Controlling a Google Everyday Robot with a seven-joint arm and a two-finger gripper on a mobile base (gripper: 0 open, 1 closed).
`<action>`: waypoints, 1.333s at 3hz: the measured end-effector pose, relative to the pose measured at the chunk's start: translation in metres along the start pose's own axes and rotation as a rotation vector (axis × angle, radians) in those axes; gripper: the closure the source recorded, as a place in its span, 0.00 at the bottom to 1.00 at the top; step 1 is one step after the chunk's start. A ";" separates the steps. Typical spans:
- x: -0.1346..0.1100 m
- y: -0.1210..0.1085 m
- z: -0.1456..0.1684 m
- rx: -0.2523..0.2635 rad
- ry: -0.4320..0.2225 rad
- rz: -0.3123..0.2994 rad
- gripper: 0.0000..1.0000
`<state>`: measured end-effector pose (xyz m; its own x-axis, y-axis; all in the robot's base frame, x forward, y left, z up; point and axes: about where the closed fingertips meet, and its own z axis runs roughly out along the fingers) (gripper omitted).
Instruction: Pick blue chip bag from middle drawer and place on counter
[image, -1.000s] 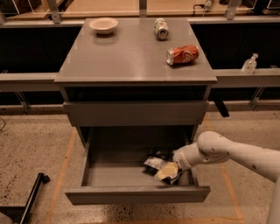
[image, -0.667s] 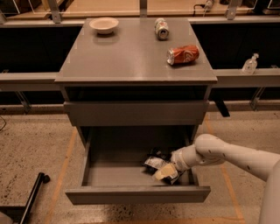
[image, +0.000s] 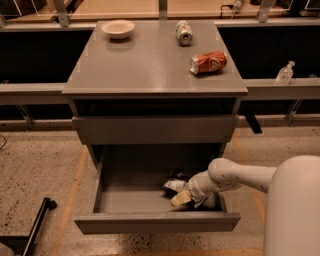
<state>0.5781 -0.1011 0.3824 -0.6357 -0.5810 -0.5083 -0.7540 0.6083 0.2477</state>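
The middle drawer (image: 150, 223) is pulled open below the counter (image: 150, 70). The blue chip bag (image: 173, 184), dark and crumpled with white patches, lies on the drawer floor right of centre. My gripper (image: 181, 198) reaches in from the right on a white arm (image: 235, 177). It sits low in the drawer, right against the front right side of the bag. Part of the bag is hidden behind the gripper.
On the counter are a white bowl (image: 118, 28) at the back left, a silver can (image: 184, 32) and a dented red soda can (image: 208, 62) lying at the right. The top drawer (image: 155, 129) is closed. A clear bottle (image: 285, 73) stands on a ledge to the right. A black leg (image: 37, 225) lies on the floor at the left.
My gripper has edged a little left toward the bag inside the drawer. The bag has stayed on the drawer floor.
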 end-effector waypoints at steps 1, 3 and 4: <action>0.003 -0.003 0.002 0.010 -0.006 0.021 0.48; -0.002 0.003 -0.019 0.001 -0.056 0.032 0.95; -0.022 0.022 -0.062 -0.024 -0.140 0.003 1.00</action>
<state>0.5657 -0.1088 0.4506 -0.6104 -0.4969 -0.6169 -0.7567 0.5959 0.2688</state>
